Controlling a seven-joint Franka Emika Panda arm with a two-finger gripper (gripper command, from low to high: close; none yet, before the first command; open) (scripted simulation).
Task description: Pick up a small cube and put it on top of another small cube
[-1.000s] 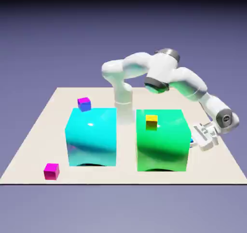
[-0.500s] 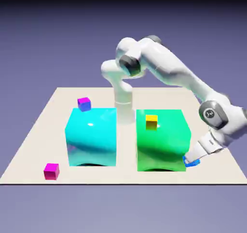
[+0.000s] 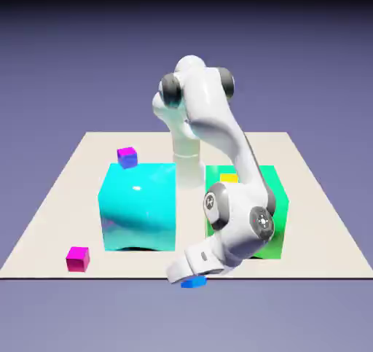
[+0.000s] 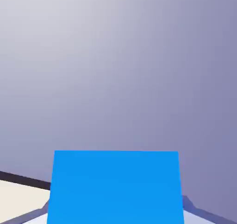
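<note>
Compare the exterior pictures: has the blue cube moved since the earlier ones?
Yes: the blue cube has gone from beside the green block toward the exterior view's left.

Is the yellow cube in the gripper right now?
No, the gripper holds a blue cube.

Exterior view: is looking down across the table [image 3: 55, 219] from farther off. Hand view: is facing the blue cube [image 4: 115, 187] closely. Are sharing cube, table edge.
</note>
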